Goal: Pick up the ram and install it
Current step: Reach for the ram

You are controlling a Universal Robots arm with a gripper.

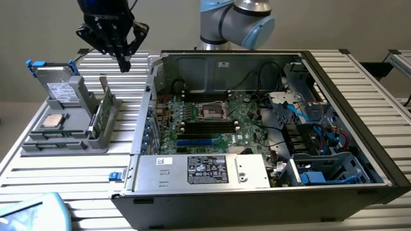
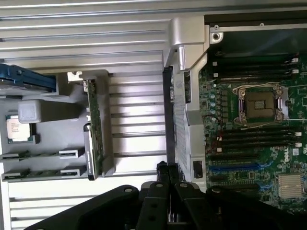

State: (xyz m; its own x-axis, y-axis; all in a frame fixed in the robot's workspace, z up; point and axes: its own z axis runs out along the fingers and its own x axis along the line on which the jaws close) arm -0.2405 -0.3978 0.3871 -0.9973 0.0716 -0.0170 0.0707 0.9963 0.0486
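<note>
**Fig.** Ext. view, clock positions taken from the open PC case (image 1: 359,120).

- **Gripper** (image 1: 124,66) (image 2: 168,170): hangs at approx. 10 o'clock, above the slatted table (image 1: 64,178) in the gap btw. rack and case wall. Fingertips are pressed together and pointing down, w/ nothing visible btw. them.
- **Ram** (image 1: 57,135) (image 2: 33,155): slim green stick w/ pale label, lying on edge in a slot of the grey rack (image 1: 38,147) (image 2: 57,112) at 9 o'clock. It is well apart from the gripper. A second stick (image 2: 38,174) sits in the adjacent slot.
- **Also in rack:** CPU (image 1: 51,121) (image 2: 18,129), hard drive (image 1: 61,89) and taller upright green boards (image 1: 106,108) (image 2: 93,129).
- **In case:** motherboard (image 1: 247,122) (image 2: 249,165) w/ CPU socket (image 1: 212,111) (image 2: 259,106). Long black slots (image 1: 207,126) (image 2: 259,136) lie at 12 and 6 o'clock of the socket and carry no sticks. PSU (image 1: 205,169) sits at the case's 6 o'clock edge.
</note>
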